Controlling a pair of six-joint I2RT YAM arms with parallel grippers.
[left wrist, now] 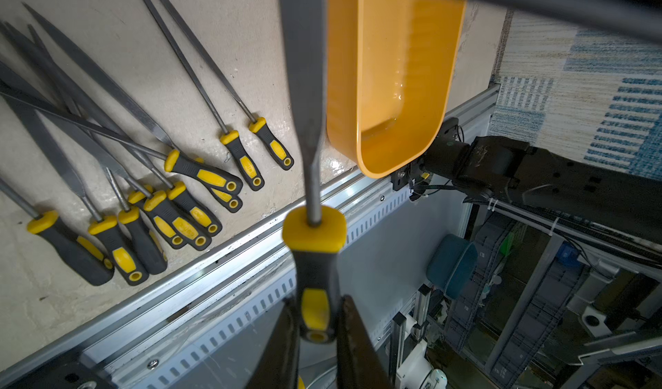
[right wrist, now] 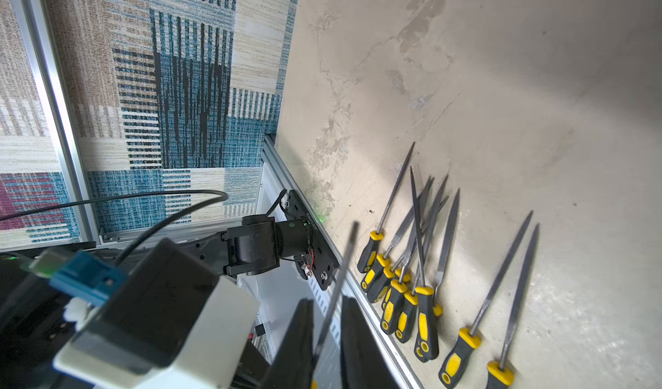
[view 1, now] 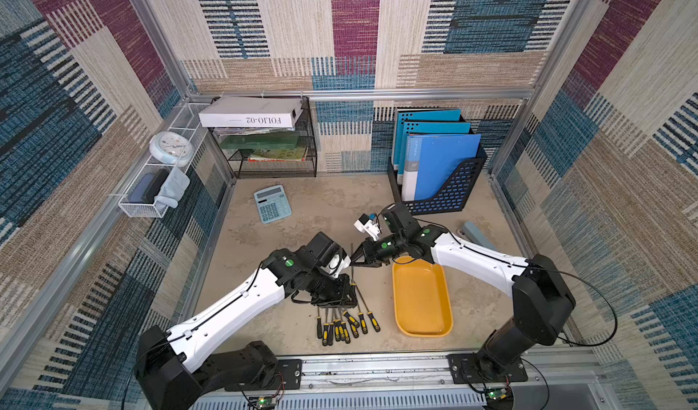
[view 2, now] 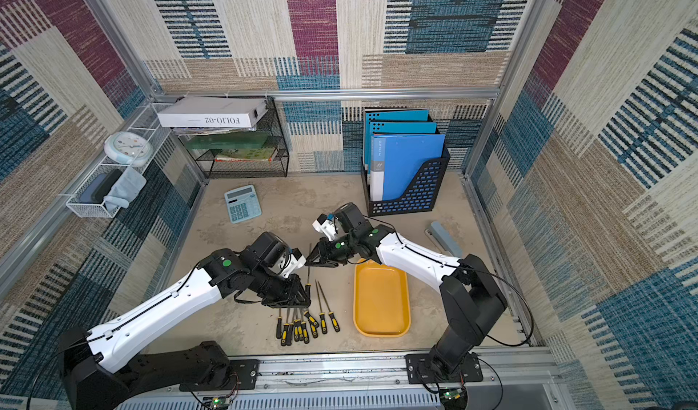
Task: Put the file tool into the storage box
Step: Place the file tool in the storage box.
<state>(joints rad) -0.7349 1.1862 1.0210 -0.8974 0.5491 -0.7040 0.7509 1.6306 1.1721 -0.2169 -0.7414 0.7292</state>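
The left gripper [left wrist: 318,312] grips the file's [left wrist: 304,82] handle; the right gripper [right wrist: 326,303] is closing around its blade. White box [view 1: 249,113] reads "FOLIO-02".

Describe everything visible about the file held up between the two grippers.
The held file has a slim grey metal shaft set in a black rubbery handle with a yellow collar and inlay. It is lifted off the table, tip pointing away from the robot's base. The left gripper clamps the handle, and the right gripper is closing around the shaft. Nothing else touches it.
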